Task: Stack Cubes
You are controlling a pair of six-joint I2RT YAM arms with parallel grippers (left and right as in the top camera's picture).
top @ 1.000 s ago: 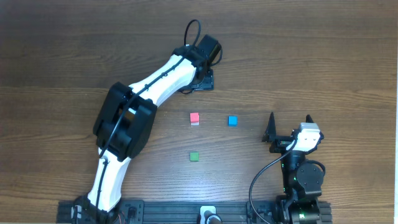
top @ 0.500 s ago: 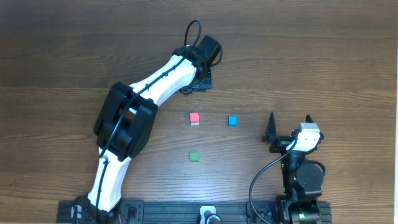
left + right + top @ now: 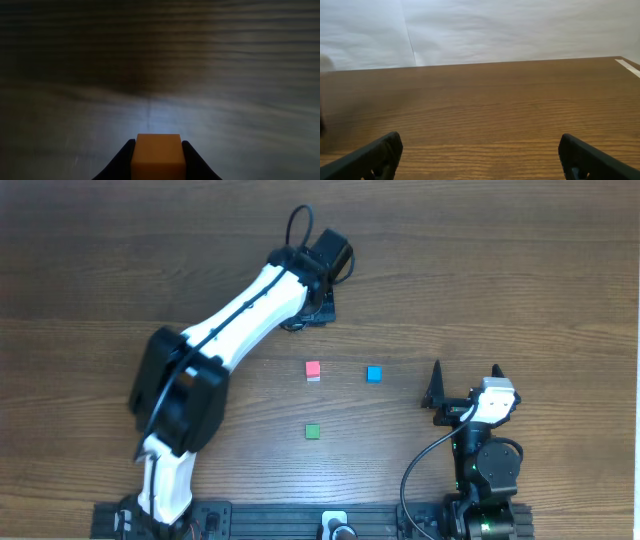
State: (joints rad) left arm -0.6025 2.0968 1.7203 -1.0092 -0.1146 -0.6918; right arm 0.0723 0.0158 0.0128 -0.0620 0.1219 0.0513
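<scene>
Status: your left gripper [image 3: 158, 145] is clamped on a small orange cube [image 3: 157, 156], pinching two opposite flat faces over the far part of the wooden table [image 3: 550, 260]. Small pink cube [image 3: 313, 369], blue cube [image 3: 374, 373] and green cube [image 3: 312, 432] sit apart mid-table. Your right gripper [image 3: 466, 388] is spread wide, empty, near its base. Cubes look light, rigid and smooth-faced. Take each one centred on parallel sides with low force, or it may twist or slip.

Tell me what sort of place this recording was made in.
Probably a robotics lab bench: a wooden table with a left arm and a right arm fixed to a black rail, a pink cube, a blue cube and a green cube laid out as props, and a plain white wall behind.
</scene>
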